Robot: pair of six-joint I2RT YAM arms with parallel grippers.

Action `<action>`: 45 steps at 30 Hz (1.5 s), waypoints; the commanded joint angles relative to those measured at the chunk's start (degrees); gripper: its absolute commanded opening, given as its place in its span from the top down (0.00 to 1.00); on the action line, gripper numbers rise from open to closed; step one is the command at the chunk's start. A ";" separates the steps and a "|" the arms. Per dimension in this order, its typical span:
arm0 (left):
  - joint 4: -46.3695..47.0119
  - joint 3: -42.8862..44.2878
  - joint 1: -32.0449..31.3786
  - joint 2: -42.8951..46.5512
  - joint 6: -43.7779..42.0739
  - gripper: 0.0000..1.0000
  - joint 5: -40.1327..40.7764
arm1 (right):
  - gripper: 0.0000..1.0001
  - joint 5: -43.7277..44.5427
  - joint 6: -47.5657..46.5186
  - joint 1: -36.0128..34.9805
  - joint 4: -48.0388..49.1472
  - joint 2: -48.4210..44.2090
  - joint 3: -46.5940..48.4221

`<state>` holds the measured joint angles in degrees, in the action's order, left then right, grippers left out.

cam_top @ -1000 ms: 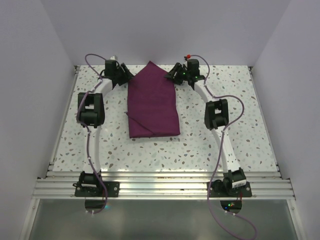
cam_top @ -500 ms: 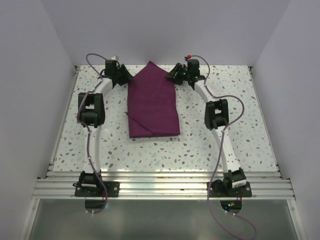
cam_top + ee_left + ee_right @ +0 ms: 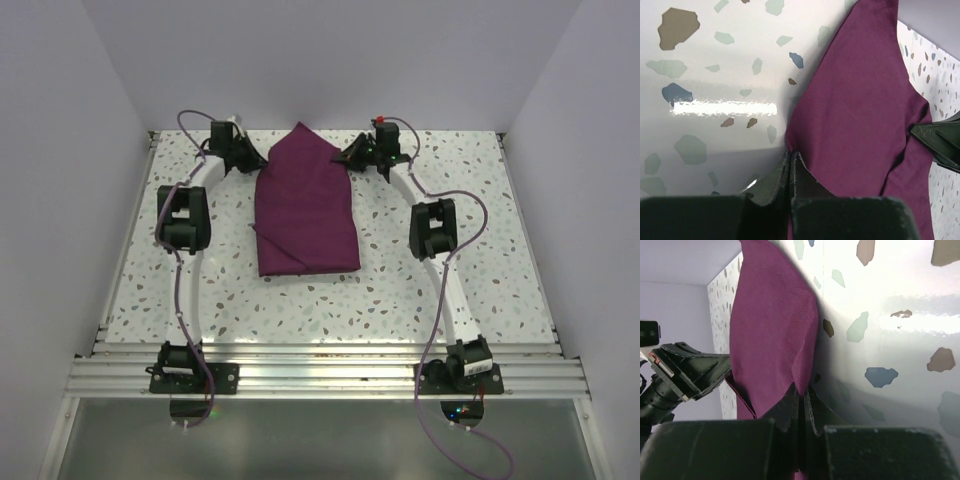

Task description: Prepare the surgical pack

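Observation:
The surgical pack's plum-purple cloth (image 3: pixel 305 210) lies folded on the speckled table, with its pointed end toward the back wall. My left gripper (image 3: pixel 252 160) sits at the cloth's far left edge. In the left wrist view the gripper (image 3: pixel 791 152) is shut, and the edge of the cloth (image 3: pixel 860 110) runs in between its tips. My right gripper (image 3: pixel 348 156) is at the far right edge. In the right wrist view it (image 3: pixel 803 387) is shut on a raised fold of the cloth (image 3: pixel 770 325). Each wrist view shows the other gripper across the fabric.
The terrazzo table (image 3: pixel 430 290) is boxed in by pale walls on the left, right and back. An aluminium rail (image 3: pixel 320 375) runs along the near edge by the arm bases. Purple cables (image 3: pixel 180 290) trail along both arms.
Both grippers have gone from open to shut on the cloth's far edges. The arms have barely moved, and the cloth lies where it was.

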<state>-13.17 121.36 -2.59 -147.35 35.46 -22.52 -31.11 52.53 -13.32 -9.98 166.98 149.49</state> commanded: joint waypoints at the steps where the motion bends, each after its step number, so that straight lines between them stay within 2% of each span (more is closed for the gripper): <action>1: -0.72 -1.55 0.30 6.19 1.10 1.00 -3.40 | 1.00 -3.51 0.91 -0.30 -0.82 -5.69 -1.21; 11: -4.49 -14.39 0.22 19.97 -4.25 1.00 -5.34 | 1.00 -8.00 -1.20 -0.48 -8.12 -21.24 -13.42; 18: -7.74 -19.49 0.04 27.11 -7.69 1.00 -6.83 | 1.00 -10.81 -1.47 -0.74 -15.33 -25.20 -14.39; 27: -10.91 -30.46 -0.92 38.88 -11.99 1.00 -7.36 | 1.00 -10.90 -8.05 -0.92 -20.16 -35.92 -27.93; 34: -10.30 -39.44 -1.36 48.28 -11.38 1.00 -7.80 | 1.00 -10.90 -9.29 -0.92 -22.10 -40.67 -33.29; 45: -12.14 -48.66 -2.95 55.24 -12.17 1.00 -6.92 | 1.00 -10.37 -9.90 -1.00 -24.47 -45.60 -41.21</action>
<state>-24.21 74.91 -4.95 -95.50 25.19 -28.77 -40.05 43.40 -14.24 -32.56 125.78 109.01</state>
